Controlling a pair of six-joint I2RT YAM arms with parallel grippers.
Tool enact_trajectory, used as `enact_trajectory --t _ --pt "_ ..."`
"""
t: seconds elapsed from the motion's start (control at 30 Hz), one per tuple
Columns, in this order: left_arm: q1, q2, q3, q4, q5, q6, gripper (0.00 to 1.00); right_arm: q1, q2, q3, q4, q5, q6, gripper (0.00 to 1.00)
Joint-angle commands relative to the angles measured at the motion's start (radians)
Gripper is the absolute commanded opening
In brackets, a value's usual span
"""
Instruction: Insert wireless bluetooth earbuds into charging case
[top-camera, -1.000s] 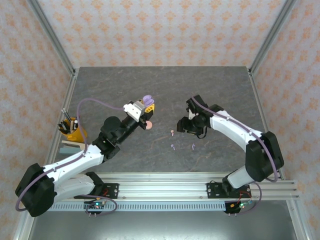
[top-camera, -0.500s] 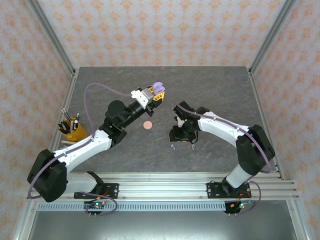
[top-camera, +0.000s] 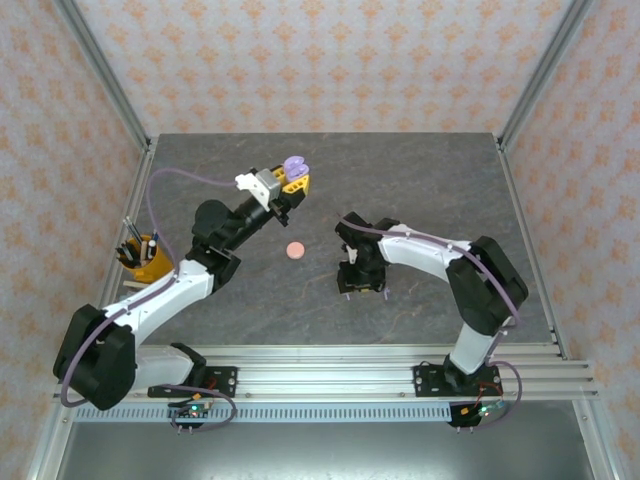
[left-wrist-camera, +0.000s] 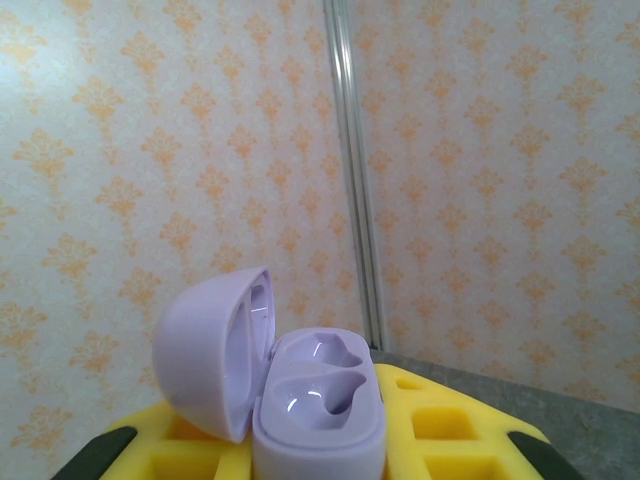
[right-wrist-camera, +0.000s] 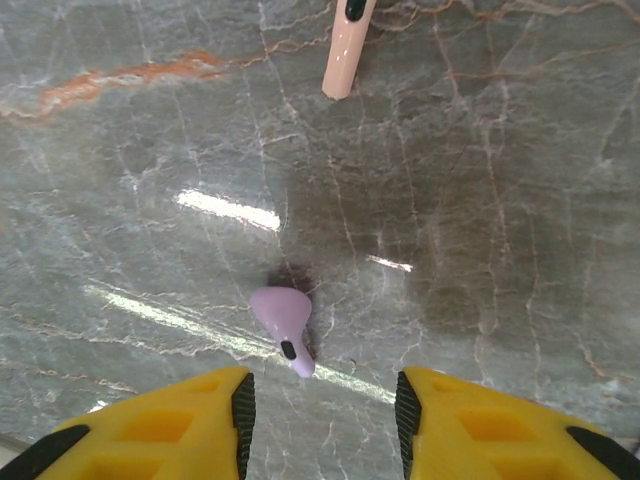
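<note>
Patterned orange-and-cream walls close in a grey, veined stone surface, which fills the middle of the overhead frame.

The left arm runs from the lower left up toward the centre, and the right arm bends from the lower right in toward the centre. A yellow pen cup stands at the left edge of the surface, beside the left arm.

The left claw is raised in the upper middle of the overhead frame, clamped tight on a lilac case. Its lid is swung open to the left in the wrist view, and the two moulded wells look bare. A round pink case lies closed on the surface near the centre, between the two claws and touching neither.

The right claw points down close over the surface just right of centre. Its yellow fingers stand apart with nothing gripped. A lilac earbud lies on the surface in the lower middle of the right wrist view, just ahead of the gap and nearer the left-hand finger, though contact cannot be told. The stem of a pink earbud lies at the top edge of that view, well apart from the claw.
</note>
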Motion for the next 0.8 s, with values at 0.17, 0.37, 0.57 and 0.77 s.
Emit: enact_trajectory --t 0.17,0.37,0.57,0.77 --pt "0.03 -0.066 -0.044 0.049 0.004 -0.019 0.0 0.054 0.075 0.09 -0.045 0.076 -0.024 0.42" --pt "0.035 -0.081 -0.051 0.034 0.004 -0.016 0.0 0.092 0.114 0.122 -0.078 0.134 -0.018 0.42" --pt "0.035 -0.094 -0.055 0.019 0.007 -0.008 0.0 0.097 0.132 0.122 -0.088 0.176 -0.002 0.39" --pt "0.035 -0.103 -0.062 0.011 0.004 -0.005 0.0 0.097 0.15 0.13 -0.083 0.175 0.005 0.38"
